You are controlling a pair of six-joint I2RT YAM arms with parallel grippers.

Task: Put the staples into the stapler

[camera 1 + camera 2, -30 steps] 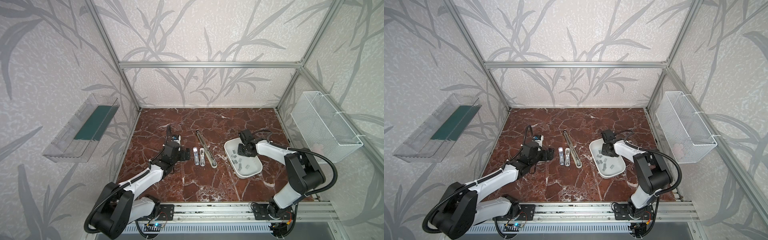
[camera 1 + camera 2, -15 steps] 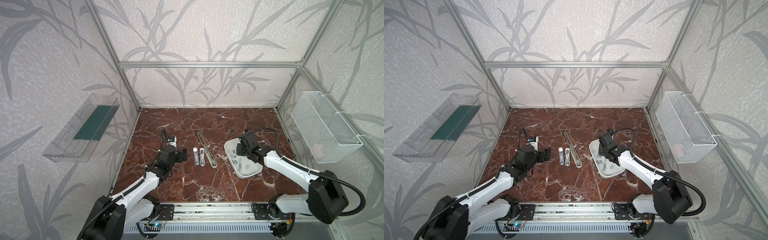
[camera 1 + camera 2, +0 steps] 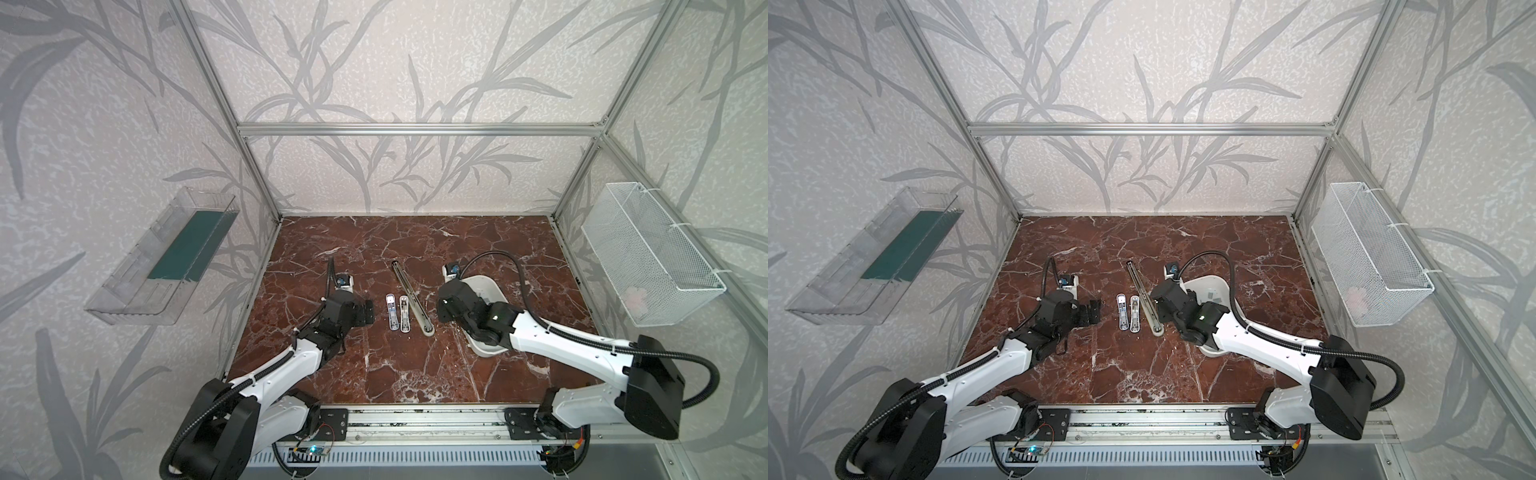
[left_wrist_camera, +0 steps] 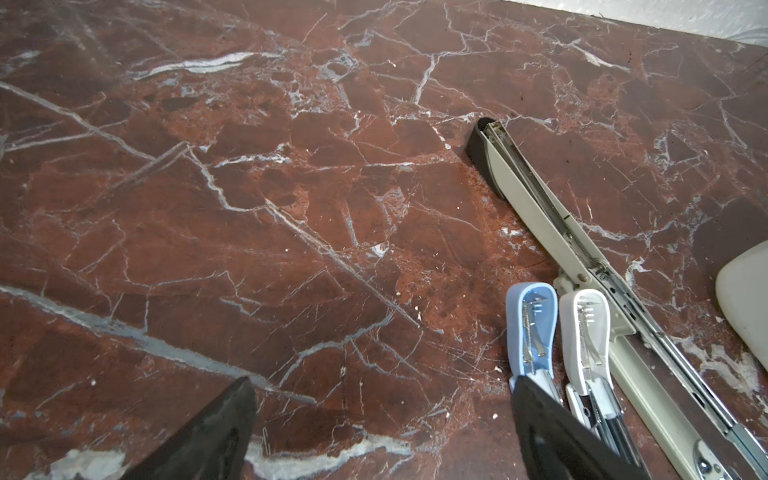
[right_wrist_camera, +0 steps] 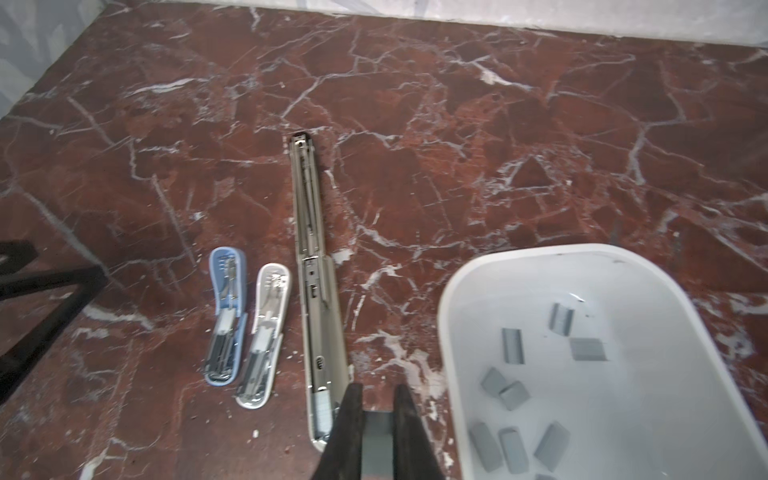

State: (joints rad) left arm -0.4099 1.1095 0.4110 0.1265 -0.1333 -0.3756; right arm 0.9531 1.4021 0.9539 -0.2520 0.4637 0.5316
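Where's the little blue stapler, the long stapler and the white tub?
blue stapler (image 5: 224, 311), right wrist view, middle of its opened body.
long stapler (image 5: 313, 291), right wrist view, its metal channel.
white tub (image 5: 449, 345), right wrist view, its rim.

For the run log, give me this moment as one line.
left gripper: open, beside blue stapler | right gripper: shut on staple strip, near long stapler | tray: more staples

Clear bin (image 3: 124, 286) w/ green insert (image 3: 187, 245), L wall; wire basket (image 3: 623, 232), R wall; marble tabletop (image 3: 415, 365).
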